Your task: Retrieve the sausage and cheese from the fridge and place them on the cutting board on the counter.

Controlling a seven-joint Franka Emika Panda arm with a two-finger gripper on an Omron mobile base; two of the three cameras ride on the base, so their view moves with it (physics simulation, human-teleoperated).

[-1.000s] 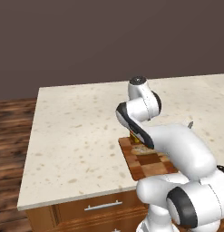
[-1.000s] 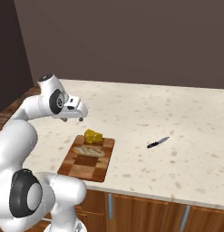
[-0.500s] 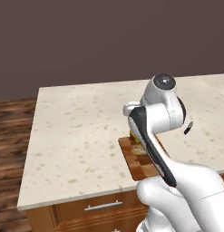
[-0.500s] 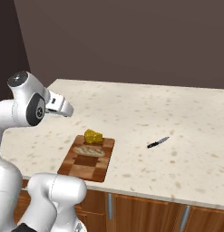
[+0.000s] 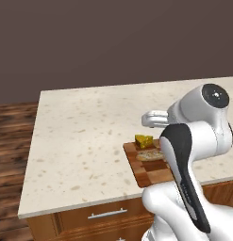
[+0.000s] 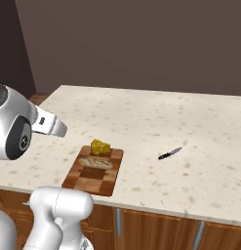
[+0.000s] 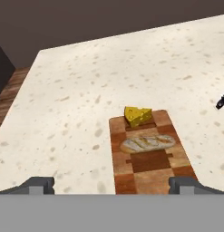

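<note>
Where the hand view meets its lower edge, the two dark fingertips (image 7: 41,185) stand far apart at either side with nothing between them, so the gripper (image 7: 112,185) is wide open and empty; only the tips show, the rest being cut off. Past them lies the cutting board (image 7: 152,174), its near end cropped at the bottom of that view. On the board's far end sits the cheese (image 7: 137,116), a yellow wedge, and just nearer than it a pale, elongated loaf-like item (image 7: 147,143) lies across the board; the two do not touch. At the right edge of the hand view a dark knife (image 7: 221,99) is cut off, only one end visible.

From the right base view the knife (image 6: 170,154) shows whole, lying on the counter (image 6: 141,117) well apart from the board (image 6: 95,176), with the cheese (image 6: 100,146) and loaf (image 6: 96,162) on the board's far half. From the left base view the arm hides the board's (image 5: 148,169) right part and at most the right tip of the loaf (image 5: 148,154), while the cheese (image 5: 144,140) stays clear.
</note>
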